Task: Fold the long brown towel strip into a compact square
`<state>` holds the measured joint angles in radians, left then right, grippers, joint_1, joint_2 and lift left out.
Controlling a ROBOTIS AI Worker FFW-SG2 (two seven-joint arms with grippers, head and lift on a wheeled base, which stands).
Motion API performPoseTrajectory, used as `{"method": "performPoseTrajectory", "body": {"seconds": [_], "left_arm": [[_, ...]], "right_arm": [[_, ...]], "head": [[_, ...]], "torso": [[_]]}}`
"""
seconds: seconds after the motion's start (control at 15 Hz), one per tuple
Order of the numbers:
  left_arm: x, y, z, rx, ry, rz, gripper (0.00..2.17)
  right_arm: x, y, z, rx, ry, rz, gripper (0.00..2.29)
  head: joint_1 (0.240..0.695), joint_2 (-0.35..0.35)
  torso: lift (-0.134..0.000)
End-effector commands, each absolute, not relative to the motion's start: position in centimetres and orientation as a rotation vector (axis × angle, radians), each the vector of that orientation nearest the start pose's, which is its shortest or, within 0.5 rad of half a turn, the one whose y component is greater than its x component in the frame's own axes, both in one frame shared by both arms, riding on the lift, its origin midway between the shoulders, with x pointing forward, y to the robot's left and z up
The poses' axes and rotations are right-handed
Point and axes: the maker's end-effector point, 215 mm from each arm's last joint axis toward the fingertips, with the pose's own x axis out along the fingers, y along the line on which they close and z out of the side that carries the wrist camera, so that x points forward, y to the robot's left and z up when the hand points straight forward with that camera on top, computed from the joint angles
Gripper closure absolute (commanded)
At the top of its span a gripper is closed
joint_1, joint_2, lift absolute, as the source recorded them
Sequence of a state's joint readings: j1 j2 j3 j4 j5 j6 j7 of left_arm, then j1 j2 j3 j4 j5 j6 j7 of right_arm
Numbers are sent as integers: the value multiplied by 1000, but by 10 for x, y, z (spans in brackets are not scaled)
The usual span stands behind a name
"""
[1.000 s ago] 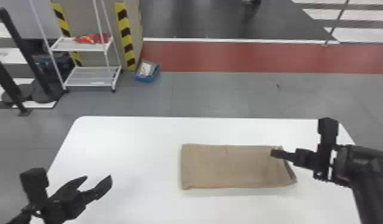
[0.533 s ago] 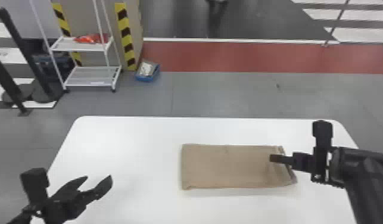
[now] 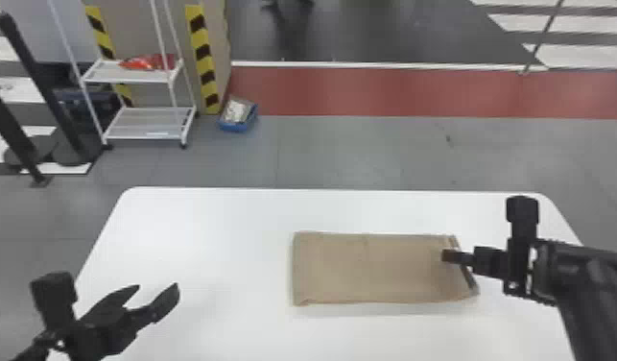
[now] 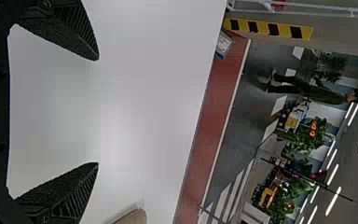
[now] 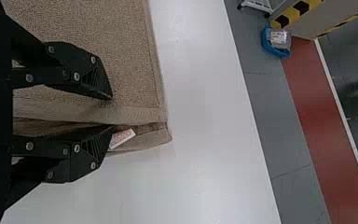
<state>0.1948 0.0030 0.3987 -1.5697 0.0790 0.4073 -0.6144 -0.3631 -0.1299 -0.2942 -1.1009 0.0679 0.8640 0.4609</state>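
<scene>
The brown towel (image 3: 369, 269) lies as a folded rectangle right of the table's middle. My right gripper (image 3: 448, 257) is over its right end. In the right wrist view my right gripper (image 5: 112, 112) is closing, one finger above the top layer of the towel (image 5: 130, 56), the other at the gap between layers beside a white tag (image 5: 121, 138). My left gripper (image 3: 158, 293) is at the front left, away from the towel. In the left wrist view the left gripper (image 4: 98, 112) is open over bare tabletop, with a corner of the towel (image 4: 133, 217) at the edge.
The white table (image 3: 201, 240) carries the towel. Beyond its far edge, on the floor, stand a white shelf cart (image 3: 148, 122) and a blue bin (image 3: 237, 117). Black posts (image 3: 38, 77) stand at the far left.
My right arm has shifted slightly toward the robot, with its fingertips still over the towel's right end. The left arm and towel look unchanged.
</scene>
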Motion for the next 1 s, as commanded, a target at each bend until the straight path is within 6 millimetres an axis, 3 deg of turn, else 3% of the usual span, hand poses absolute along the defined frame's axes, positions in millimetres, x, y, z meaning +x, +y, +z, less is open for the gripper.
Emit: {"method": "performPoseTrajectory", "body": {"seconds": [0.0, 0.4, 0.67, 0.87, 0.93], "left_arm": [[451, 312, -534, -293, 512, -205, 76], [450, 317, -534, -293, 512, -199, 76], [449, 320, -533, -296, 510, -193, 76], [449, 323, -533, -296, 509, -188, 76], [449, 323, -533, -296, 507, -190, 76]], "right_arm": [[557, -336, -560, 284, 902, 96, 1170], [553, -326, -560, 336, 885, 121, 1173], [551, -319, -524, 419, 822, 151, 1173], [552, -343, -499, 477, 772, 121, 1173], [549, -347, -513, 470, 800, 104, 1173]], "head": [[695, -21], [695, -20], [695, -1], [695, 0], [695, -9]], "torso": [[0], [0], [0], [0], [0]]}}
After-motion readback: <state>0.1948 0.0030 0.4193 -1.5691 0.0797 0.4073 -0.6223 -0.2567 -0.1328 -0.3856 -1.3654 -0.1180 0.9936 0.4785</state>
